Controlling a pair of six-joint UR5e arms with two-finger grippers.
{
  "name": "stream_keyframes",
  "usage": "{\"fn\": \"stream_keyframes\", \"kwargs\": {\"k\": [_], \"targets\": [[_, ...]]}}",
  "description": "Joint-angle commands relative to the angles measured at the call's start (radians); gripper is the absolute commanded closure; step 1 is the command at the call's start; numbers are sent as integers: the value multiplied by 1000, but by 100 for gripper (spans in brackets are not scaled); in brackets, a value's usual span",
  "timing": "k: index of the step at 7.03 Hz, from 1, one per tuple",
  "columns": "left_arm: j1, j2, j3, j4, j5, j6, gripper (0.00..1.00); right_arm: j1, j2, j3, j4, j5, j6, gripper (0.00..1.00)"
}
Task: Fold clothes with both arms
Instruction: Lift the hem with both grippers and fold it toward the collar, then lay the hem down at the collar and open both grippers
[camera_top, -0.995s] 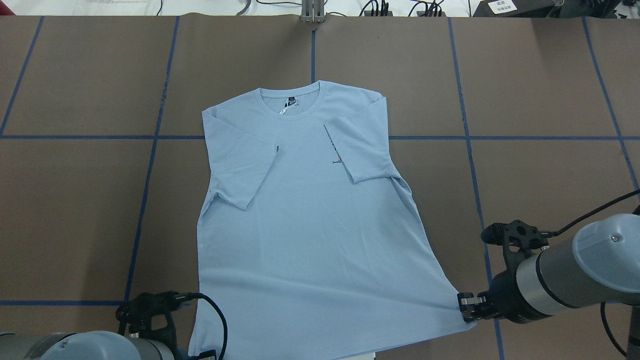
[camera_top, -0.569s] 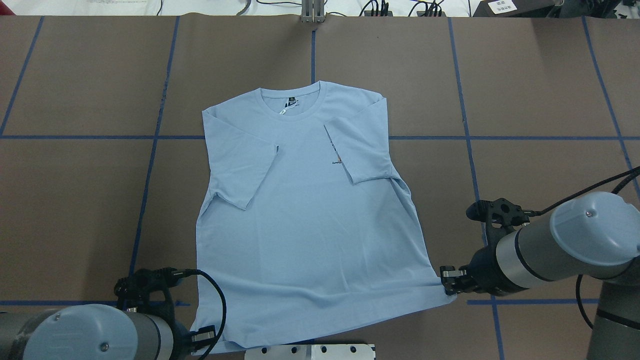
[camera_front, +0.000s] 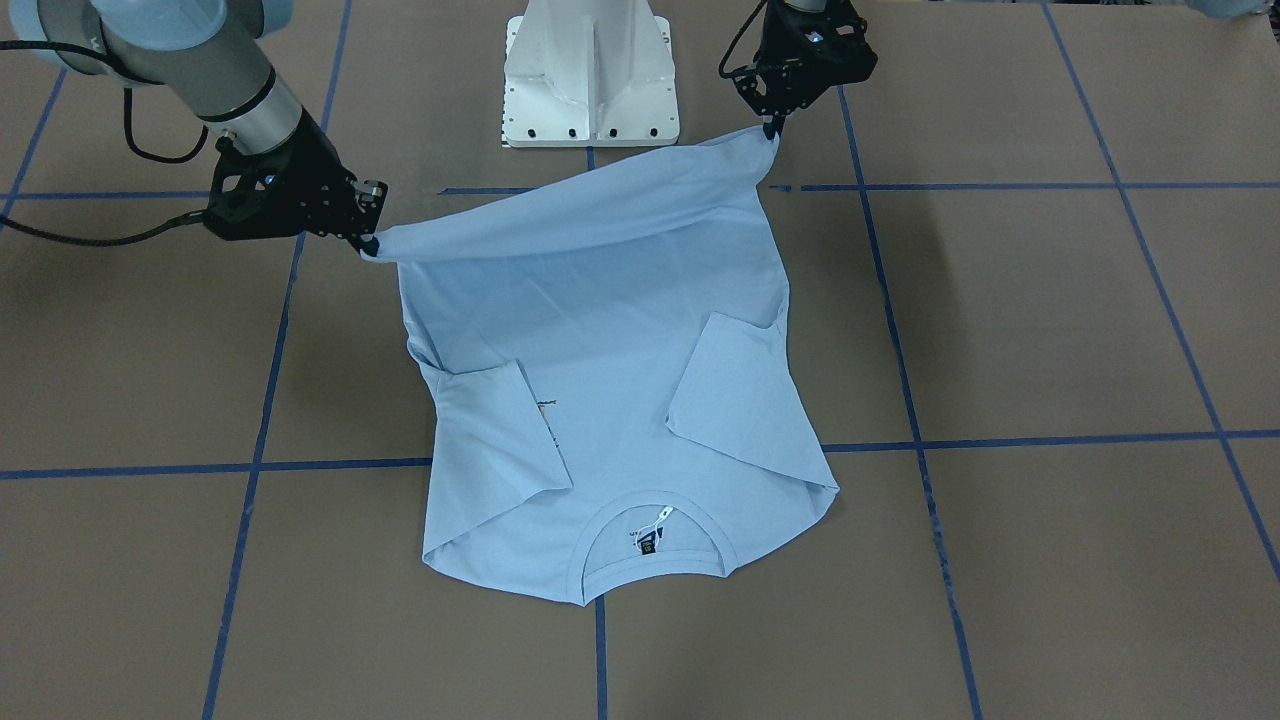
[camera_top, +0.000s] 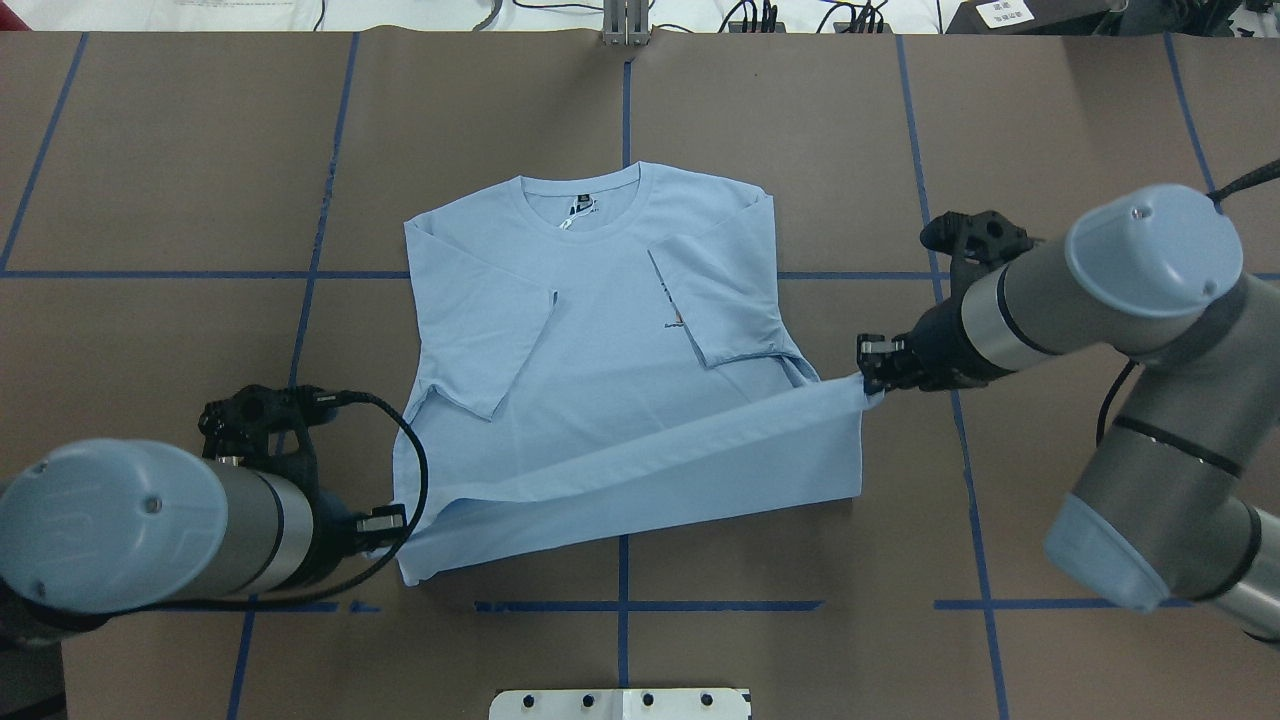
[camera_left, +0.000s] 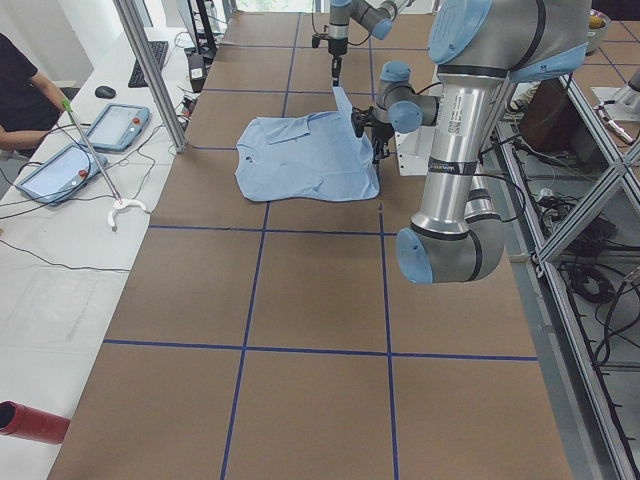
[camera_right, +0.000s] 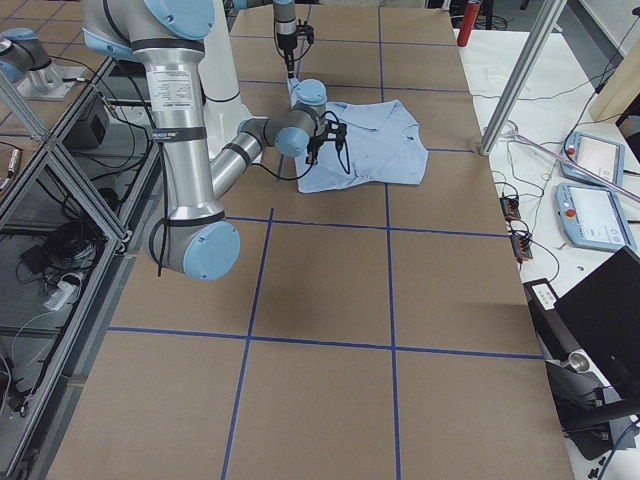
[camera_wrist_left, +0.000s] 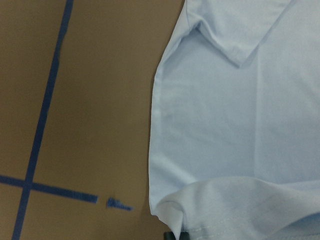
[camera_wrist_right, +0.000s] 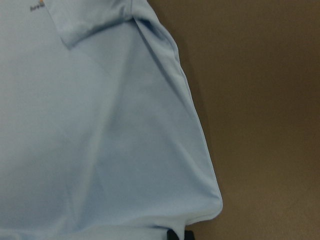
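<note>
since a second ago the hem (camera_top: 640, 470) has travelled toward 12 o'clock. black two-finger left gripper (camera_top: 392, 522) at 7 and right gripper (camera_top: 866, 368) at 3 each pinch a corner of the thin light blue t-shirt (camera_top: 600, 330) mid-table, long axis 6-to-12, collar (camera_top: 585, 183) at 12. front-facing and side views show the hem raised.

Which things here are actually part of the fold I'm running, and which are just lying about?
In the job:
T-shirt, near hem lifted
left gripper, shut on one hem corner
right gripper, shut on the other

Lying about:
white pedestal base
two tablets
red cylinder
</note>
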Motion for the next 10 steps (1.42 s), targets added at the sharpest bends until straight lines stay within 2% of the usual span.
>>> {"fn": "stream_keyframes", "kwargs": {"k": [1,3,4,5,6,7,10], "targets": [[-165,-117,154,-3,-33,109,100,75,207,-213,2,4,-37,100],[-309,-154,244,-23,-54,252,100,104,257,-301,26,4,-39,100],[-360,-171,326,-92,-54,279,100,117,260,-352,97,4,-37,100],[-383,-192,427,-188,-54,283,100,134,324,-457,143,4,-37,100],[-394,-231,547,-279,-54,283,100,136,389,-549,149,3,-39,100],[-397,-237,622,-363,-53,283,100,138,436,-622,151,1,-40,100],[-422,-240,749,-492,-50,284,100,162,498,-786,269,-3,-39,100]]}}
